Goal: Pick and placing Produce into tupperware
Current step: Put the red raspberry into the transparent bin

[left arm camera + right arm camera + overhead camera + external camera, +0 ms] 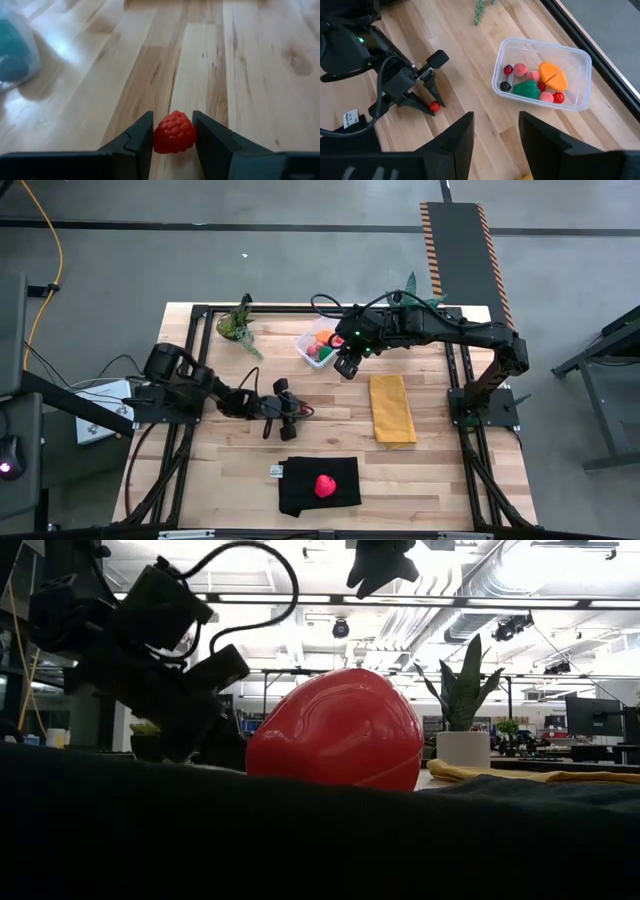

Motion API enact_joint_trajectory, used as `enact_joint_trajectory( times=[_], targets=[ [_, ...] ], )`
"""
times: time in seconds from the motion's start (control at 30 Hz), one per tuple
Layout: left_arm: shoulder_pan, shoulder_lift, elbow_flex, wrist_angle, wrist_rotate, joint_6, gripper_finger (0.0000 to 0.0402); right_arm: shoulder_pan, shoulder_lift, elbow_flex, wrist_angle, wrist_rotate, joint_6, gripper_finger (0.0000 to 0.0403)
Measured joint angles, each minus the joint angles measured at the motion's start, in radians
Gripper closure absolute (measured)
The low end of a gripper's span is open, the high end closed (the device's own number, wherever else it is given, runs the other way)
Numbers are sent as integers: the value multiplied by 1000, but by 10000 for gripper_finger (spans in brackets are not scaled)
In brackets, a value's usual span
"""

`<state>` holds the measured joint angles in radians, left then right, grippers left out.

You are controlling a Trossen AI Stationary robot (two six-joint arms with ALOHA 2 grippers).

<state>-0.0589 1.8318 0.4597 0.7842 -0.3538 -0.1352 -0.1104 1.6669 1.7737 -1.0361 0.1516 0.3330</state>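
Note:
A small red raspberry-like berry [174,132] sits between the fingers of my left gripper [172,140], which is shut on it near the table's middle [280,415]. The clear tupperware [542,75] stands on the wood near the far edge and holds an orange piece [552,75], a green piece [526,89] and small red, pink and dark berries. My right gripper [496,135] hovers open just near of the tub [318,348], touching nothing. A red strawberry-like piece [324,485] lies on a black cloth [300,492] near the near edge. My left gripper pinches the red berry [435,105] between its two fingers, one finger [137,142] on each side of it. The fingers slant down toward the table. The berry is at the wood's surface; whether it rests on it or is just clear, I cannot tell.
A folded yellow cloth [392,408] lies right of the middle. A green plant [238,325] stands at the far left of the table and a potted plant in a white pot [465,745] at the far right. A small white tag [275,471] lies by the black cloth.

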Motion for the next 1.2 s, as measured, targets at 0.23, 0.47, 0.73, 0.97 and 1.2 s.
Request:
enact_joint_trajectory(
  times=[0.23,0.47,0.73,0.97,1.2],
  targets=[
    [0,-106,0,-117,9,0,285,0,0,0,1,8,-24,256],
    [0,-273,1,-293,15,0,285,-1,0,0,1,10,-27,256],
    [0,-454,1,-596,79,-26,285,-1,0,0,9,10,-27,256],
    [0,-590,1,-780,107,-33,285,-1,0,0,21,11,-19,256],
    [0,-730,1,-915,163,-69,285,-1,0,0,43,11,-17,256]
  ],
)
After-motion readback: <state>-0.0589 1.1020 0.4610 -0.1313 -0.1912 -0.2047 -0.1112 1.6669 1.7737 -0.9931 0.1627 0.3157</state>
